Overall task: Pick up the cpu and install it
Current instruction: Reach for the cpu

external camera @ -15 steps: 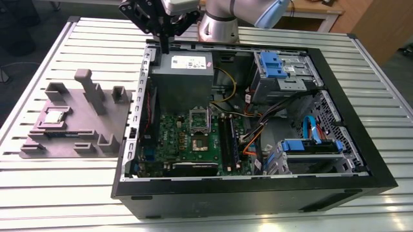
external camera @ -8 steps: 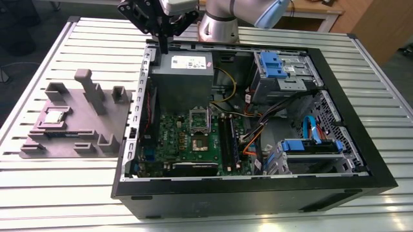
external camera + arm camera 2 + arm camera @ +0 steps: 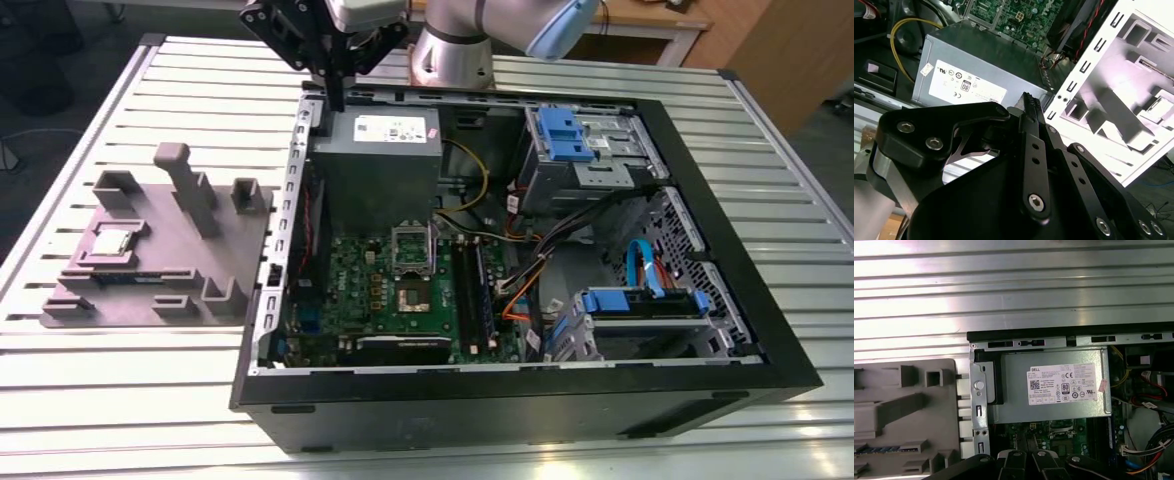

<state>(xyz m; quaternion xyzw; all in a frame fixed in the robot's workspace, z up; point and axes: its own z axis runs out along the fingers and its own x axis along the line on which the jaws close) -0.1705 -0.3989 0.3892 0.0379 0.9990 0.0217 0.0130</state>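
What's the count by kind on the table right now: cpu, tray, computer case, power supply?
cpu: 1
grey tray: 1
computer case: 1
power supply: 1
Total: 4

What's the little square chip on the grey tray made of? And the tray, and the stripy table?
The cpu has a top that looks like shiny silver-grey metal. The tray looks like matte grey plastic, dull without glints. The table seems bare metal; its ribbed slats gleam.
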